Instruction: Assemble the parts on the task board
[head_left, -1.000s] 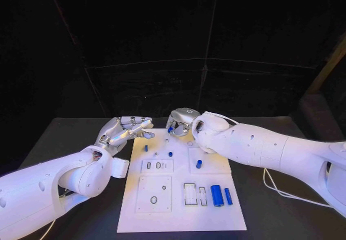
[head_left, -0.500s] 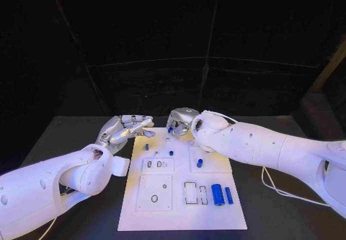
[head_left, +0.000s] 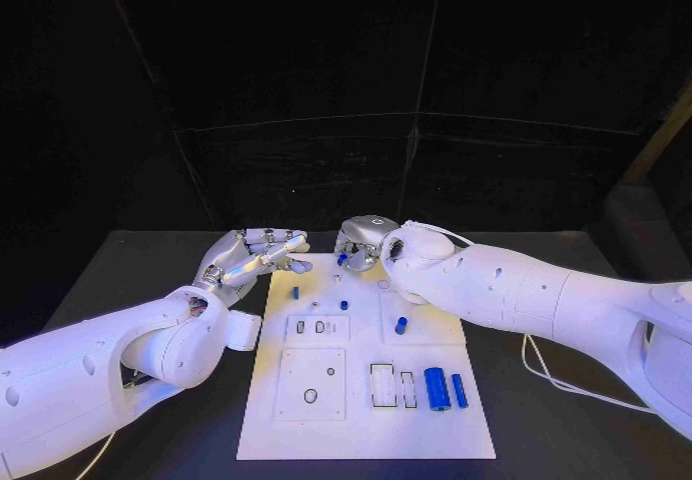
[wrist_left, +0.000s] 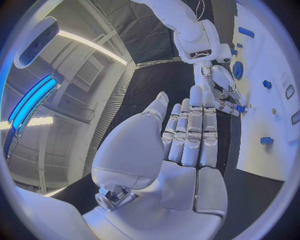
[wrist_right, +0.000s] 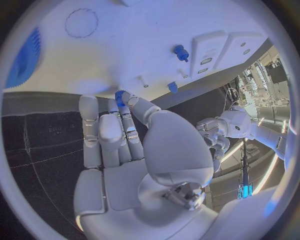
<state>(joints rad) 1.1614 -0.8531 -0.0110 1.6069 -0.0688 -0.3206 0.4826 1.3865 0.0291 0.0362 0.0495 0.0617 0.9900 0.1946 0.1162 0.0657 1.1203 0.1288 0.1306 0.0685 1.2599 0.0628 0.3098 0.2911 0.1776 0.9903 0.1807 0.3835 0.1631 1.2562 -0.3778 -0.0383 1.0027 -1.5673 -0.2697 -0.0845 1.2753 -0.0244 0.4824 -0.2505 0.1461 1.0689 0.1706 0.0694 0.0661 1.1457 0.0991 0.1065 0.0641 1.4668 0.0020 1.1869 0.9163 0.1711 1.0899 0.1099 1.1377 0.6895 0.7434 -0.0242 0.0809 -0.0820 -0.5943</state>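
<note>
A flat white task board, smooth and rectangular, lies in the middle of the matte black table, its long sides running from the near edge toward the far edge. Near the board's near right corner lie two glossy blue cylinders, side by side, beside narrow rectangular slots. Farther along, a short blue peg and smaller blue pieces sit among raised square panels cut with oval and round holes. At the board's far edge the right robot hand, silver and jointed, pinches a small blue part between thumb and fingertip just above the white surface. The left robot hand hovers at the board's far left corner, its metallic fingers held straight and close together, gripping nothing.
</note>
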